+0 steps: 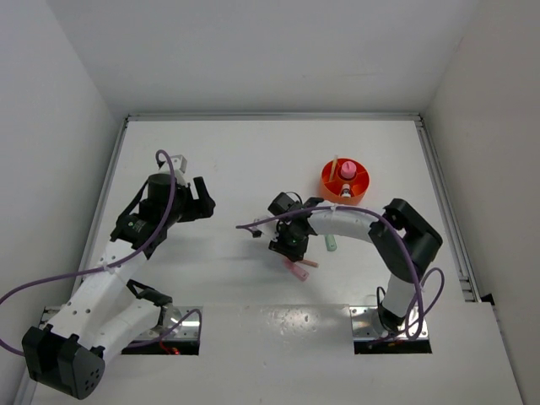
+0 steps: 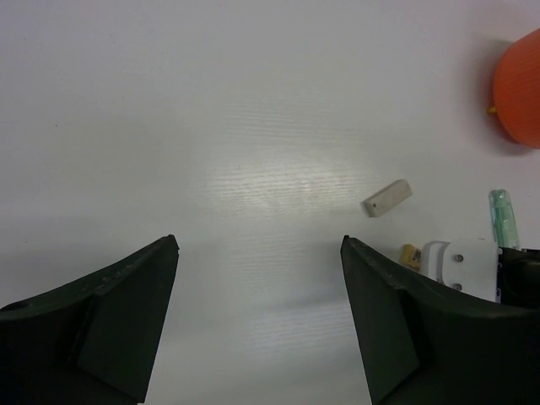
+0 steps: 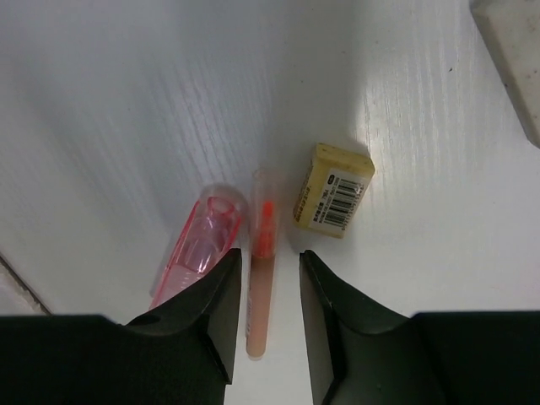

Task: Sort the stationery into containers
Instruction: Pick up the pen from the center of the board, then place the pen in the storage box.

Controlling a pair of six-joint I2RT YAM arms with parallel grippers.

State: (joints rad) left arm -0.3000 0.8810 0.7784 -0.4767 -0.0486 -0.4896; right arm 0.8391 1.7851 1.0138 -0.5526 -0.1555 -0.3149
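A thin peach pen with an orange tip lies on the table between the fingers of my right gripper. The jaws straddle it with a narrow gap on each side, so the gripper is open. A translucent pink tube lies just left of the pen, and a tan eraser with a barcode just to its right. The orange bowl at the back right holds a pink item and a yellowish stick. My left gripper hovers open over bare table, well left of the items.
A grey block lies on the table ahead of the left gripper, with a mint-green pen to its right. The orange bowl shows at that view's right edge. The same grey block lies at the right wrist view's top corner.
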